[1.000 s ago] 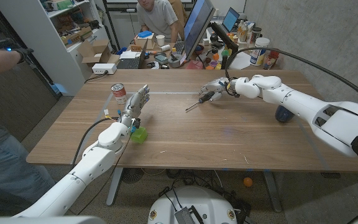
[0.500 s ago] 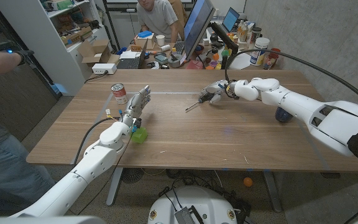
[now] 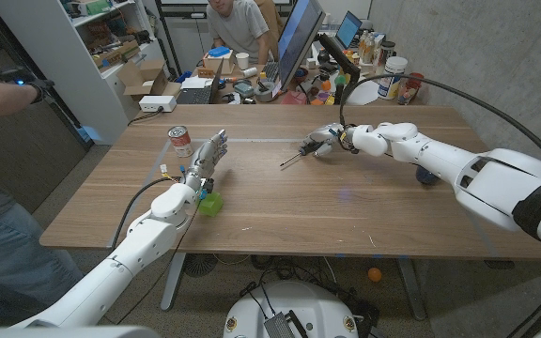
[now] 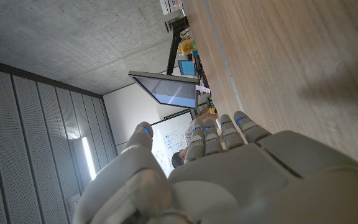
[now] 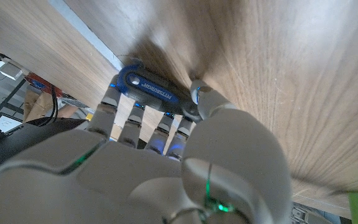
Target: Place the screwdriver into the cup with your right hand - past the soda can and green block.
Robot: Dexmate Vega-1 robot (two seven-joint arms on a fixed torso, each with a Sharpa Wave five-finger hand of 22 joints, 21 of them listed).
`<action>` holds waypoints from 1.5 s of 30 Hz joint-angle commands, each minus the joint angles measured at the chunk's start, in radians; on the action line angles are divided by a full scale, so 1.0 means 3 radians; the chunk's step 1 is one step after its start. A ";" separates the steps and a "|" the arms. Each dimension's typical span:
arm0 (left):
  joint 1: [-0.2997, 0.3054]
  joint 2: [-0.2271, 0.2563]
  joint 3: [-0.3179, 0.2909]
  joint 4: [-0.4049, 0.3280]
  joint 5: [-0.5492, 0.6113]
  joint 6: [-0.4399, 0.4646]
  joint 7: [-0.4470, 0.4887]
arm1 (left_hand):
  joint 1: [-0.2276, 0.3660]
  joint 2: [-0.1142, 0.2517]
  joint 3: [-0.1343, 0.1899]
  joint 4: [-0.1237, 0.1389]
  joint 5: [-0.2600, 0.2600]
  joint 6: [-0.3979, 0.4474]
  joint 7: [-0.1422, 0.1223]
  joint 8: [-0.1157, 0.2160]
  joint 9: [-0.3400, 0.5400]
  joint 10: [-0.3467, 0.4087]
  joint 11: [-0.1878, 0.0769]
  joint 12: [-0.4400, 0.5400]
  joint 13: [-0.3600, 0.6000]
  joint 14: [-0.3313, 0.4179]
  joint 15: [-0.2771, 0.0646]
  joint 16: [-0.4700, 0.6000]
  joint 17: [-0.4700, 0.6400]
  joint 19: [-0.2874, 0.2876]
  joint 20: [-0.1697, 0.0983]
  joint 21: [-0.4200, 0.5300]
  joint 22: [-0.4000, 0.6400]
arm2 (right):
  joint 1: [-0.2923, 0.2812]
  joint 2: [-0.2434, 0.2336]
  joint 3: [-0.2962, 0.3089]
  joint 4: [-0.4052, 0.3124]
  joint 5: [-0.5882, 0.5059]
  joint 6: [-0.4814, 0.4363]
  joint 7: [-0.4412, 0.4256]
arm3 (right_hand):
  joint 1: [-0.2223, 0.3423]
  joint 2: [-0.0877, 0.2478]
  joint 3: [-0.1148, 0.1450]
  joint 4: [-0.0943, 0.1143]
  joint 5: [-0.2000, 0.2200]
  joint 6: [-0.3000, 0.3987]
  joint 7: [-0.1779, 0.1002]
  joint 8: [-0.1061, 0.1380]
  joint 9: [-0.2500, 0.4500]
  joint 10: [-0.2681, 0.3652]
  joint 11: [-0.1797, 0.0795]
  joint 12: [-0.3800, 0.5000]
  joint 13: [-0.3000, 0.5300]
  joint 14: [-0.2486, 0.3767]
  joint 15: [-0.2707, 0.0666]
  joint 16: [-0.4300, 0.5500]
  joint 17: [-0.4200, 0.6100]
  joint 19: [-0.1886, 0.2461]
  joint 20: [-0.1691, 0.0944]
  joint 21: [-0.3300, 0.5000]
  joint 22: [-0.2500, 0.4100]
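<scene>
The screwdriver point(image 3: 296, 155) lies on the wooden table point(image 3: 346, 216) at the far middle, its thin shaft pointing toward me and to the left. My right hand point(image 3: 325, 137) is down over its handle. In the right wrist view the blue and black handle point(image 5: 151, 89) sits between the fingers point(image 5: 114, 106) and the thumb, which touch it from either side. The soda can point(image 3: 180, 141) stands at the far left. Beside it, my left hand point(image 3: 205, 160) is held up with fingers straight and apart, holding nothing. The green block point(image 3: 211, 203) lies right next to my left wrist.
A dark blue object point(image 3: 427, 175) sits on the table's right side, partly hidden behind my right forearm. Behind the table a cluttered desk holds a monitor point(image 3: 297, 38), and a person point(image 3: 238, 23) sits there. Another person's arm point(image 3: 7, 89) reaches in at far left.
My right hand has come down a little over the screwdriver and is closing around its handle. The screwdriver's tip and my left hand have stayed put.
</scene>
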 commanded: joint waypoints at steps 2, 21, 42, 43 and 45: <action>0.0007 0.0025 0.0001 -0.0053 0.0013 0.0044 0.0040 | -0.0026 0.0017 0.0009 -0.0022 0.0018 0.0006 0.0008 0.0011 0.0013 0.0011 0.0005 0.0031 0.0007 -0.0017 0.0025 0.0013 0.0018 -0.0018 0.0044 0.0011 0.0018 | -0.0009 0.0086 -0.0105 0.0308 0.0041 0.0081 -0.0562 | 0.0190 0.0087 -0.0208 0.0020 0.0030 0.0909 0.0000 0.0277 0.0033 0.0600 -0.0019 0.0016 -0.0005 0.0359 -0.0114 0.0121 0.0042 0.0281 -0.0038 -0.0003 0.0004; -0.0029 0.0011 0.0037 -0.0010 0.0009 0.0009 -0.0051 | -0.0033 0.0018 0.0011 -0.0029 0.0019 0.0007 0.0012 0.0011 0.0013 0.0009 0.0005 0.0031 0.0007 -0.0020 0.0018 0.0013 0.0018 -0.0038 0.0076 0.0008 0.0019 | -0.0550 -0.0480 0.0341 -0.0965 0.0148 -0.0307 -0.0742 | 0.0343 0.0185 -0.0526 0.0043 0.0127 0.1601 0.0025 0.0604 0.0071 0.1277 -0.0035 0.0028 0.0016 0.0756 -0.0339 0.0287 0.0107 0.0429 -0.0180 -0.0029 0.0009; -0.0105 -0.0012 0.0079 0.0107 -0.0029 -0.0043 -0.0215 | -0.0040 0.0023 0.0015 -0.0035 0.0019 0.0007 0.0002 0.0012 0.0013 0.0008 -0.0009 0.0031 0.0008 -0.0032 0.0022 0.0010 0.0018 -0.0065 0.0121 0.0005 0.0021 | -0.1565 -0.0788 0.1427 -0.2242 0.1376 -0.1038 -0.0403 | 0.0344 0.0243 -0.0688 0.0092 0.0115 0.1555 0.0028 0.0605 0.0067 0.1168 -0.0027 -0.0106 0.0001 0.0711 -0.0262 0.0318 0.0171 0.0433 -0.0121 -0.0039 0.0010; -0.0110 -0.0012 0.0083 0.0111 -0.0027 -0.0044 -0.0222 | -0.0041 0.0023 0.0015 -0.0035 0.0019 0.0008 0.0003 0.0012 0.0013 0.0007 -0.0007 0.0031 0.0008 -0.0032 0.0022 0.0010 0.0018 -0.0066 0.0122 0.0005 0.0021 | -0.1603 -0.0793 0.1465 -0.2284 0.1422 -0.1067 -0.0409 | 0.0346 0.0241 -0.0692 0.0091 0.0115 0.1554 0.0028 0.0605 0.0067 0.1167 -0.0027 -0.0107 0.0001 0.0711 -0.0262 0.0318 0.0172 0.0433 -0.0119 -0.0039 0.0010; -0.0119 -0.0014 0.0090 0.0121 -0.0025 -0.0049 -0.0236 | -0.0041 0.0024 0.0015 -0.0036 0.0019 0.0009 0.0002 0.0013 0.0013 0.0003 -0.0006 0.0029 0.0008 -0.0033 0.0019 0.0010 0.0018 -0.0075 0.0138 0.0002 0.0021 | -0.1669 -0.0799 0.1535 -0.2349 0.1528 -0.1093 -0.0409 | 0.0348 0.0240 -0.0696 0.0089 0.0114 0.1556 0.0034 0.0607 0.0068 0.1165 -0.0027 -0.0111 0.0001 0.0707 -0.0253 0.0315 0.0170 0.0433 -0.0112 -0.0040 0.0010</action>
